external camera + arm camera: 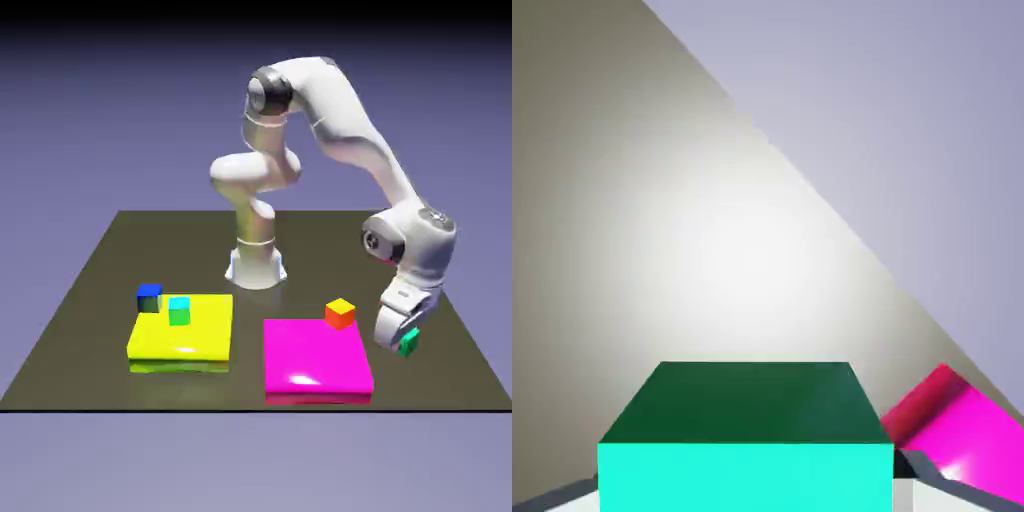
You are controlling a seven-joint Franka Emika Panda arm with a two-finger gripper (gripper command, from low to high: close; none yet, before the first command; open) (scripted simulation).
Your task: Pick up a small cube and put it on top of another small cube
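Held item: small plain teal-green cube (408, 345), clamped between the fingers of the white two-finger gripper (404, 338); in the hand view the same cube (747, 440) fills the lower middle, a grey fingertip (904, 494) showing against its right face.
Gripper state: clenched on the teal-green cube, jaws pressed to its sides.
Gripper location: at the exterior view's right, about 3 o'clock of the glossy magenta square slab (316, 360), just beside that slab's right edge; whether the cube touches the table cannot be told.
Table: dark olive square tabletop (90, 300); its right edge runs near the gripper, with a narrow strip of bare surface between.
Magenta slab, contents: small orange cube (340, 313) sits at its far right corner, about 10 o'clock of the gripper and near it, not touching.
Yellow item: glossy yellow square slab (185, 335), at 9 o'clock of the magenta slab, a bare gap of table between their facing edges.
Yellow slab, contents: small cube with cyan top and green side (179, 310) near its far edge; small blue cube (149, 297) at its far left corner.
Open room: bare table lies behind both slabs and along the near edge.
Hand view, background: table edge runs diagonally, blue-violet backdrop beyond; a magenta corner (962, 430) shows at lower right.
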